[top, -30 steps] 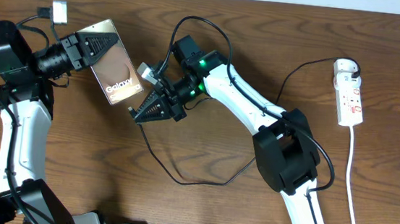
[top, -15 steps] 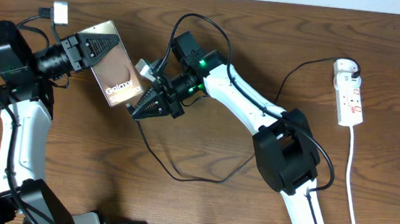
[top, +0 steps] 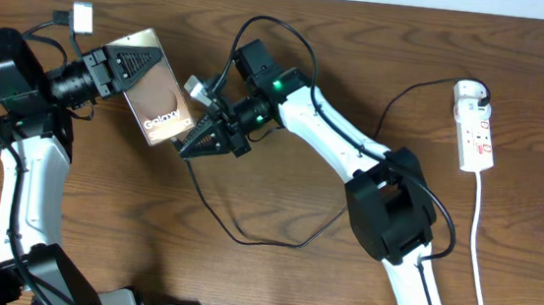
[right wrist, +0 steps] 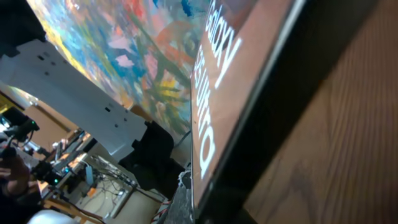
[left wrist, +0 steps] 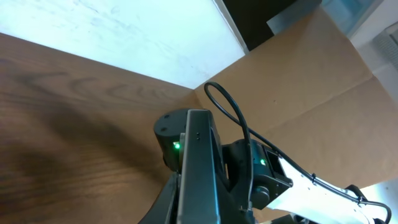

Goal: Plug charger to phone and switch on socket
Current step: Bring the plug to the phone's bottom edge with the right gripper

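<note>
Where visible — woodgrain table (top: 97, 236), cardboard wall (left wrist: 311, 74)

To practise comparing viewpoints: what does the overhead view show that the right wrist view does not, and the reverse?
Only overhead: the socket, the charger looping across the table, both arms, the left hand gripping the phone. Only right wrist: colourful patterns on a painted backdrop behind the phone. Both: the phone with its Galaxy lettering, and the wooden table.
</note>
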Controlling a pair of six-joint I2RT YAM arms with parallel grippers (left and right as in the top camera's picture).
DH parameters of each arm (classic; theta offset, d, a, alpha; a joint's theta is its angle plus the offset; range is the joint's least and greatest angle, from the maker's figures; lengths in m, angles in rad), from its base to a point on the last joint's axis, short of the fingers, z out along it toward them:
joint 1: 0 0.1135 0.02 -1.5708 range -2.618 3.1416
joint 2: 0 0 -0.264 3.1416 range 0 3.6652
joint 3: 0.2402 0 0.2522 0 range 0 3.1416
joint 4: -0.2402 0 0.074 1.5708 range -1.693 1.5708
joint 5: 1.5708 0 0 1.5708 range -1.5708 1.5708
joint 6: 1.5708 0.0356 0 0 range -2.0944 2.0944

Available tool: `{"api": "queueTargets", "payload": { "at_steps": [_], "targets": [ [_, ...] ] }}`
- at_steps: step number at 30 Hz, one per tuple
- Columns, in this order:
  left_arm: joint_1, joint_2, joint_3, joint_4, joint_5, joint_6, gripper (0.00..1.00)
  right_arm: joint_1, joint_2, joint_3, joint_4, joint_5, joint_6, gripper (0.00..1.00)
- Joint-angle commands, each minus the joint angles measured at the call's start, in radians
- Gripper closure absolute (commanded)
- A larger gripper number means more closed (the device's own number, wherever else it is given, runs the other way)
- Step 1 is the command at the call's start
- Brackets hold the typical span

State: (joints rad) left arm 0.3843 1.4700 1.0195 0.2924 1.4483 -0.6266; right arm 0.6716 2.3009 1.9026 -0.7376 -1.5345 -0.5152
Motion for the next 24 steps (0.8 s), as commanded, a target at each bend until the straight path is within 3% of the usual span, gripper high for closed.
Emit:
{"api": "queueTargets", "payload": {
  "at_steps": [1, 14, 24],
  "targets": [
    [0.002, -0.002, 0.002, 0.005, 0.003, 0.006, 0.93, -0.012, 0.017, 0.01, 0.005, -0.027, 0.029, 0.99],
    [0.001, -0.002, 0.002, 0.004, -0.011, 0.006, 0.92, -0.012, 0.017, 0.01, 0.008, -0.027, 0.03, 0.99],
    [0.0, -0.002, 0.002, 0.001, -0.055, 0.006, 0.93, -0.011, 0.017, 0.01, 0.102, -0.026, 0.12, 0.99]
  ]
}}
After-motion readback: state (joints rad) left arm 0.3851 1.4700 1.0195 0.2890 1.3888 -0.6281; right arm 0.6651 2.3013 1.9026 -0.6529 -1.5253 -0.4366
